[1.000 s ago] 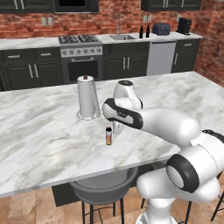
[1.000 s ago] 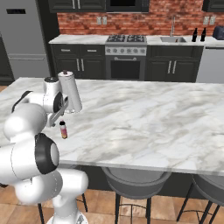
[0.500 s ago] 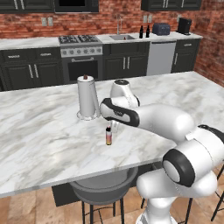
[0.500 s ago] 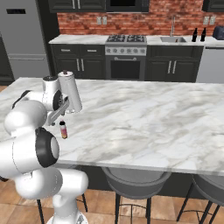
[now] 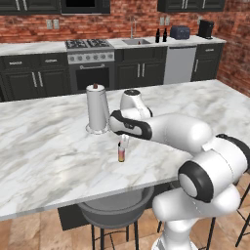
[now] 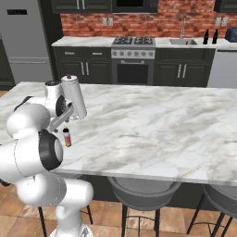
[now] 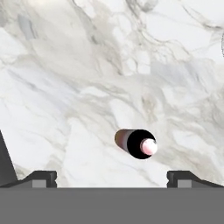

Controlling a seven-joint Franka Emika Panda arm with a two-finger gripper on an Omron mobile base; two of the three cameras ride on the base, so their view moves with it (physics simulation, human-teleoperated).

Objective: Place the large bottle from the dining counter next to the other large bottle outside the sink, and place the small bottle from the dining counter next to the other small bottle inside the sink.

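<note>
1. The small bottle [image 5: 121, 154] stood upright on the marble dining counter [image 5: 44, 146], near its front edge
2. The paper towel roll, a pale cylinder with a brown knob, stood just behind and left of it, apart
3. The gripper [image 5: 124, 141] hung directly above the small bottle [image 7: 136, 143], fingers spread wide, grasping nothing
4. Far behind, two dark bottles [image 5: 161, 35] stood beside the sink [image 5: 135, 41]
</note>
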